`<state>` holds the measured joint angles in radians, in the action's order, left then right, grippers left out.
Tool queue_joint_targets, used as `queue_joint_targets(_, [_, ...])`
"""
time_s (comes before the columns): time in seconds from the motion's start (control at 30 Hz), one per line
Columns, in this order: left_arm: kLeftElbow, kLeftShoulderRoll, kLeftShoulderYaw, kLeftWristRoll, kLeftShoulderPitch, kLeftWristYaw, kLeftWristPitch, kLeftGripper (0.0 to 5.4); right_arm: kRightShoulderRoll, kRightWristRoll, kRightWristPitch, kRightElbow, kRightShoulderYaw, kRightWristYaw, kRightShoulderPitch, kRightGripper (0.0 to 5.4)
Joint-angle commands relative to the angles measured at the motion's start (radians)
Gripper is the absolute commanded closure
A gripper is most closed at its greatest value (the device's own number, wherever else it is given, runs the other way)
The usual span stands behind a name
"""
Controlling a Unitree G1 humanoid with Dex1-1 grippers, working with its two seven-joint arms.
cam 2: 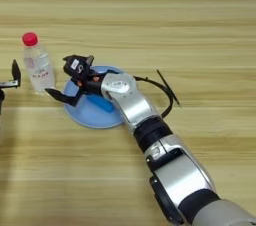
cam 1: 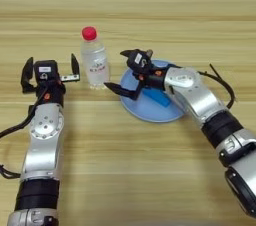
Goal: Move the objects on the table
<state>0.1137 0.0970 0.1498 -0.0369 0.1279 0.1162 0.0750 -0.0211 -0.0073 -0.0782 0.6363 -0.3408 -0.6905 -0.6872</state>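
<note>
**Figure: Two grippers flanking a bottle beside a blue plate**

Left eye view. The left gripper (cam 1: 49, 70) hovers just left of the water bottle (cam 1: 94, 59), its two black fingers spread wide and holding nothing. The bottle stands upright on the table (cam 1: 150, 10), red cap on. The right gripper (cam 1: 125, 72) reaches over the left rim of the blue plate (cam 1: 165, 112), its fingers parted, one high near the bottle and one low at the rim (nothing is visibly clamped between them). The blue block (cam 1: 159, 97) lies on the plate, partly under the wrist. Scissors cannot be made out here. Risk, as a judgement: both grippers crowd the bottle from opposite sides, so a sideways sweep by either could tip this tall, light thing, or the arms could collide.

Right eye view. The thin black stick (cam 2: 169, 88) lies on bare wood, right of the plate and apart from it. A black cable loops from the right arm close to the stick, and could drag it if the arm swings. The surface is light-brown planking with horizontal grain; broad free space lies behind and in front.
</note>
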Motion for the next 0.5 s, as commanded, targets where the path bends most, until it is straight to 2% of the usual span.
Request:
queue_joint_targets(0.03, [-0.01,-0.002,-0.007,-0.011,-0.003,0.007,-0.008,0.0,0.033,-0.018,-0.043,0.084,0.007,-0.003,-0.074,0.03])
queue_joint_targets(0.5, [-0.011,-0.004,-0.014,-0.011,-0.005,0.014,-0.009,0.0,0.109,-0.052,-0.175,0.347,0.045,0.033,-0.211,0.03])
